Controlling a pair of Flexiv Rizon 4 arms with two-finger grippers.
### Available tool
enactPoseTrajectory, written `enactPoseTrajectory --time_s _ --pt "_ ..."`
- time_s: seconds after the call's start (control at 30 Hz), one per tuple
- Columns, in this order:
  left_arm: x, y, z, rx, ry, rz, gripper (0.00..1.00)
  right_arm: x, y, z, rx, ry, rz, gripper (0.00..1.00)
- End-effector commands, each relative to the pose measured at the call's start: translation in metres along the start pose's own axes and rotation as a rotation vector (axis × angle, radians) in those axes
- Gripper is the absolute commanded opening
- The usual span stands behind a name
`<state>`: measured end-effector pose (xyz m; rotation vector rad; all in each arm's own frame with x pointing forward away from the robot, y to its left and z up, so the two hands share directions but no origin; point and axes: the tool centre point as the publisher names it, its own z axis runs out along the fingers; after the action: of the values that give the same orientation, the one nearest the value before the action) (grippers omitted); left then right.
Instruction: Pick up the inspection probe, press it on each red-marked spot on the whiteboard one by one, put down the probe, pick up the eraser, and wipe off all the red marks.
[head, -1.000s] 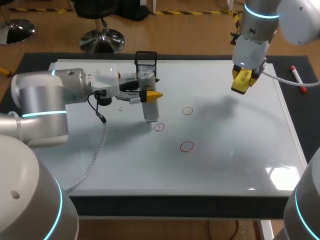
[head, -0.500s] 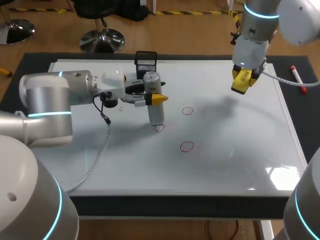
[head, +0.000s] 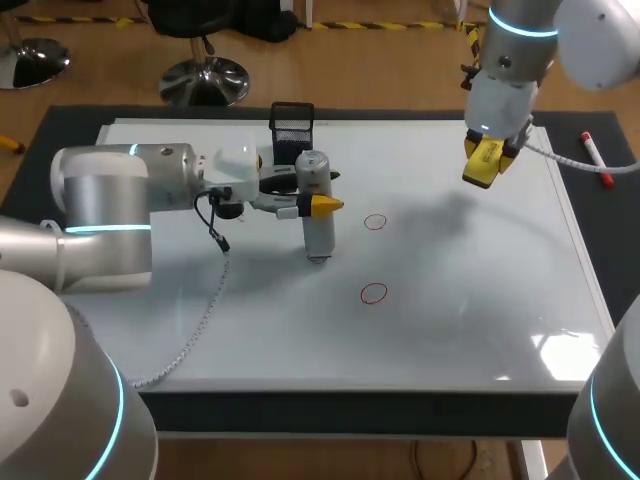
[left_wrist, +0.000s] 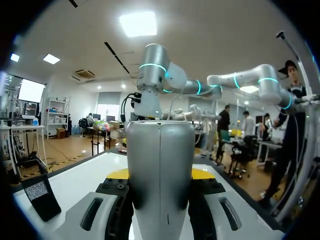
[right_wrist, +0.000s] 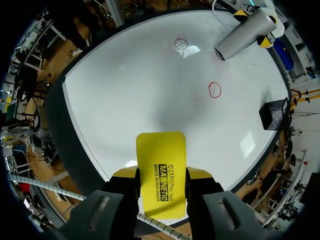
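A grey cylindrical inspection probe (head: 318, 222) stands upright on the whiteboard (head: 450, 330), its tip on the spot where one red mark lay; my left gripper (head: 312, 201) is shut on it. In the left wrist view the probe (left_wrist: 160, 165) fills the space between the fingers (left_wrist: 118, 200). Two red circles (head: 375, 222) (head: 373, 293) show to its right. High over the board's far right, my right gripper (head: 488, 160) is shut on a yellow eraser (right_wrist: 161, 170). From there the probe (right_wrist: 245, 32) and red marks (right_wrist: 215, 90) (right_wrist: 180, 44) lie ahead.
A black mesh holder (head: 291, 125) stands at the board's far edge, just behind the probe, also seen beside the left gripper (left_wrist: 40, 192). A red marker pen (head: 597, 158) lies on the dark mat right of the board. A grey cable (head: 190, 330) trails from the left wrist across the board.
My left arm has carried the probe rightward, lowered it slightly and set its tip on the leftmost red mark, which is now covered. The right arm has not moved.
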<state>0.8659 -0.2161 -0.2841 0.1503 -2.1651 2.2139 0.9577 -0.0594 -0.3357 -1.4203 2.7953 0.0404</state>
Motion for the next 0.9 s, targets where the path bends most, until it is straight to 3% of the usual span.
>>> enactPoseTrajectory --time_s 0.03,0.9 --pt "-0.001 0.002 0.000 0.002 0.006 -0.001 0.00 0.000 -0.001 -0.001 0.001 0.004 -0.001 0.00" --pt "-0.003 0.014 -0.005 -0.003 0.016 -0.004 0.00 0.000 -0.001 -0.001 0.001 0.004 -0.001 0.00"
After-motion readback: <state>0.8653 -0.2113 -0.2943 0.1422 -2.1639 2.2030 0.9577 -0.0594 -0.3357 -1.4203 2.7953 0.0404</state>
